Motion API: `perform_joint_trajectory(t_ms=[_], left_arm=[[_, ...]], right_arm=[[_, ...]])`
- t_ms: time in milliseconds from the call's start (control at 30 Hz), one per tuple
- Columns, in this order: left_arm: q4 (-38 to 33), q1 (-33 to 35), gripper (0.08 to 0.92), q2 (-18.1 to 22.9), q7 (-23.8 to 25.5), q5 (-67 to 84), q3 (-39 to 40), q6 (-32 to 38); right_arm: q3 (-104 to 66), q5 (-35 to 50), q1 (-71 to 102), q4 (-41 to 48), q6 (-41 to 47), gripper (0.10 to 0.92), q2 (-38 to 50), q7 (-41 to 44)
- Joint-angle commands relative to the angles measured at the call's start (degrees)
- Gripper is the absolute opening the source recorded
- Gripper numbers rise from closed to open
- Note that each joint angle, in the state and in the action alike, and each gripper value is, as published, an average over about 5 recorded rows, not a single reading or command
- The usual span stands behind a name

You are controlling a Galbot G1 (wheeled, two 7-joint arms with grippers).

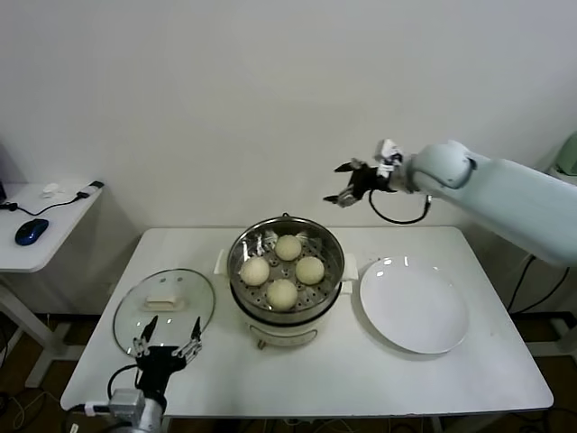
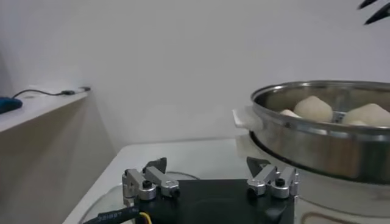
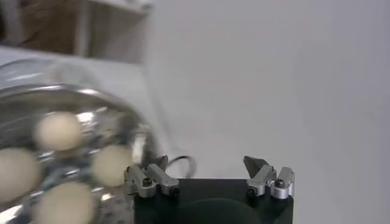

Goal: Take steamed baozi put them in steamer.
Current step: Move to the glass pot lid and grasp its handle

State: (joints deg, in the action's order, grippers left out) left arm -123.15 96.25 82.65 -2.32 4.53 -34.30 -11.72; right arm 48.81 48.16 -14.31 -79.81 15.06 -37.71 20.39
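The steamer (image 1: pixel 242 293) stands mid-table, a shiny steel pot on a cream base. Several cream-white baozi (image 1: pixel 281 293) lie on its perforated tray. My right gripper (image 1: pixel 347 185) hangs open and empty in the air, above and behind the pot's right side. In the right wrist view this gripper (image 3: pixel 207 161) looks down past the steamer rim (image 3: pixel 61 91) at the baozi (image 3: pixel 58 131). My left gripper (image 1: pixel 168 336) sits low at the table's front left, open and empty. From the left wrist view, that gripper (image 2: pixel 207 163) faces the room's back wall, with the steamer off to the right and baozi (image 2: pixel 312 108) showing over the rim.
A round glass lid (image 1: pixel 164 307) lies flat left of the steamer, just beyond the left gripper. A flat white plate (image 1: pixel 413 304) lies on the right side, holding nothing. A side desk with a blue mouse (image 1: pixel 32 231) stands at far left.
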Motion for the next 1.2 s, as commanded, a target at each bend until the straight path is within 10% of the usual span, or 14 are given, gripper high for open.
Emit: perform_joint_trajectory(t_ms=[33,400,833,1200], left_arm=[[2.38,-3.98,0.823,-1.05,0.14,-0.2,-1.47,2.66],[7.09,-3.34,0.823,-2.35,-3.12,-15.45,-1.28,11.11],[18.87,-4.47,0.823,-2.82,-18.84,-47.35,-2.89,25.75],[27.28,-6.79,0.823,-9.11,-20.46,-78.24,-2.61,15.64]], right_arm=[[-60.89,-8.88,56.6,-6.12,-6.51,0.823,12.28,-13.18],[-87.25,-15.27,88.22,-1.69,-24.29,0.823,-8.24,-8.09],[-83.86,-21.68,91.15,1.28,-36.27,0.823,-25.16,-8.83],[-81.95,-26.55,93.57,-5.69,-33.61,0.823,-31.75,-10.59]])
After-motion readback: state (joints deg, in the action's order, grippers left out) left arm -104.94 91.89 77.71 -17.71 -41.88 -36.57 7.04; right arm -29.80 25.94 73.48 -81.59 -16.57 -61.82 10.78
